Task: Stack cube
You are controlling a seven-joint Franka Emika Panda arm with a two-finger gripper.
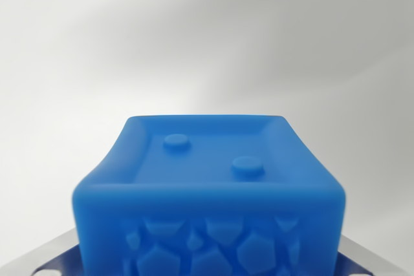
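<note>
A blue cube [210,192] fills the lower middle of the wrist view, very close to the camera. Its top face has a raised rim and two round studs, and its near side carries a relief of angular shapes. My gripper [208,260] holds it. A grey metal finger [48,256] shows at the wrist view's left and another finger [365,256] at the right, each pressed against a side of the cube. No second cube is in view.
Behind the cube there is only a plain, blurred white surface [207,37] with soft grey shadows across the top.
</note>
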